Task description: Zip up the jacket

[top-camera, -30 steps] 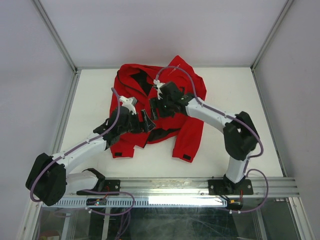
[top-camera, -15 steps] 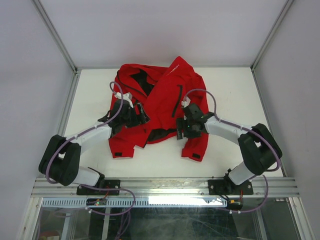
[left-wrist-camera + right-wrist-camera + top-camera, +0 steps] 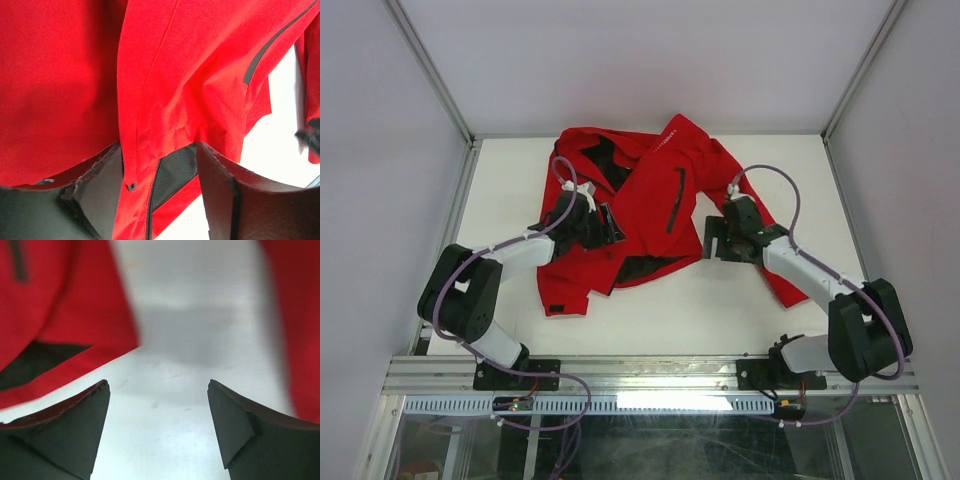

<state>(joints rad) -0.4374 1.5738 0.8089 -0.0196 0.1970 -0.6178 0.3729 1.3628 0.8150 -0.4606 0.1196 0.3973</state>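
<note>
Lying crumpled at the far middle of the white tabletop point(image 3: 660, 310), the large bright red fabric jacket point(image 3: 655, 205) is unzipped, with black lining showing. The left gripper point(image 3: 608, 225) is spread wide, the red front edge and its dark zipper running between its fingers, not pinched. The right gripper point(image 3: 710, 238) gapes wide over bare tabletop between body and sleeve, holding nothing.

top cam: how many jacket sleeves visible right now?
2. The left-side sleeve runs toward the near edge, ending in a black cuff tab. The right-side sleeve lies partly hidden under the right arm; its cuff end is visible.
</note>
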